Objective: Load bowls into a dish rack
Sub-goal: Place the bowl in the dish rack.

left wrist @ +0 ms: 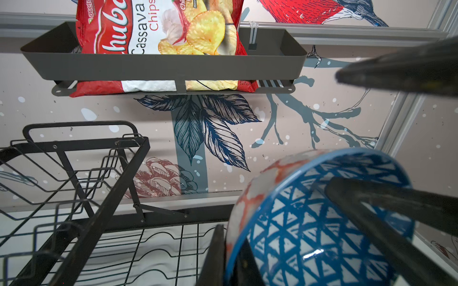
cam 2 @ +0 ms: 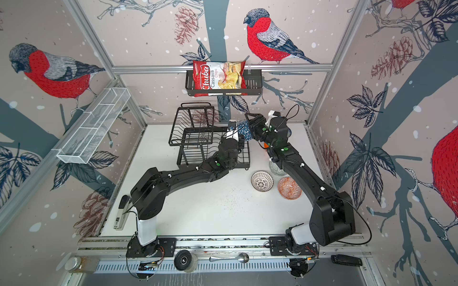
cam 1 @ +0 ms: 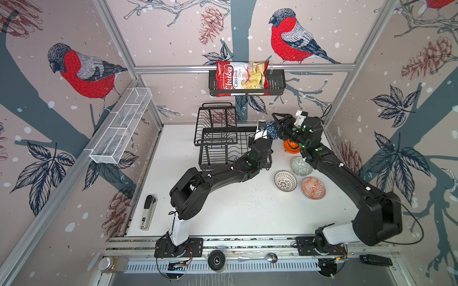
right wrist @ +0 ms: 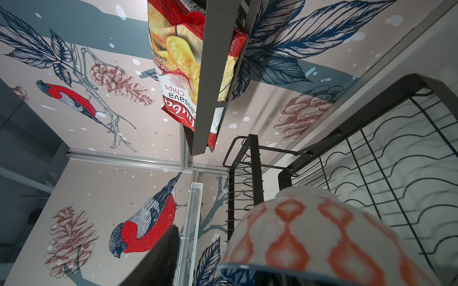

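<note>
1 blue bowl [cam 1: 272, 130] | dish rack [cam 1: 215, 143] R edge | L gripper [left wrist: 230, 240] clamped

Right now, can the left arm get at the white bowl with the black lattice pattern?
Probably not yet: the left gripper is shut on the rim of the blue triangle-patterned bowl beside the black wire dish rack. The white lattice bowl itself sits uncovered on the white table.

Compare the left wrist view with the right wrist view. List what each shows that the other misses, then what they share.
Left wrist only: the blue triangle-patterned inside of the bowl.
Right wrist only: the long white mesh basket.
Both: the bowl and its orange-patterned outside, the black wire dish rack, and the chips bag sitting in the shelf basket.
</note>
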Robot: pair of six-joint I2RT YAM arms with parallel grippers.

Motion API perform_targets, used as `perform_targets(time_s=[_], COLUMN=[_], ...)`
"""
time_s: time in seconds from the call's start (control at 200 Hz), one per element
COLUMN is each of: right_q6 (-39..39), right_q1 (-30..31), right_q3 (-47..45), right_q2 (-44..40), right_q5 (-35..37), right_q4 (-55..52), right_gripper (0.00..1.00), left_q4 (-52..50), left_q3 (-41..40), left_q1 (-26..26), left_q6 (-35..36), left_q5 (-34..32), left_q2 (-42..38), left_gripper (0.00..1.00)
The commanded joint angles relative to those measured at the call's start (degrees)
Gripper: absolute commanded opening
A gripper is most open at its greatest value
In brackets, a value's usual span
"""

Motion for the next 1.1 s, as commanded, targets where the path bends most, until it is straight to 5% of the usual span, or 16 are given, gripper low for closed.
perform_targets(time_s=[0.0, 0.49, 0.855, 1.096], right_q6=[0.6, 0.7, -2.7, -5.9], right_q1=[-0.2, -0.1, 0.2, -0.4], right_q3=[0.6, -3.2, -5.1, -6.3], right_q2=[0.6, -1.0, -4.6, -6.3], right_q5=[-1.0, -1.0, 0.0, 0.9], right_q4=[3.1, 5.1, 4.9, 4.8], right_gripper=[0.44, 0.03, 0.00, 0.00], left_q4=[7.6, 8.7, 7.4, 5.0], left_q3=[-1.2, -4.5, -4.3, -4.3], left_q1=[-0.3, -1.0, -1.0, -1.0], left_q6=[0.7, 1.5, 1.9, 0.0], left_q5=[0.0, -0.2, -0.5, 0.7], left_q2=[-1.5, -3.3, -3.6, -4.5], left_gripper=[0.00, 0.00, 0.00, 0.09])
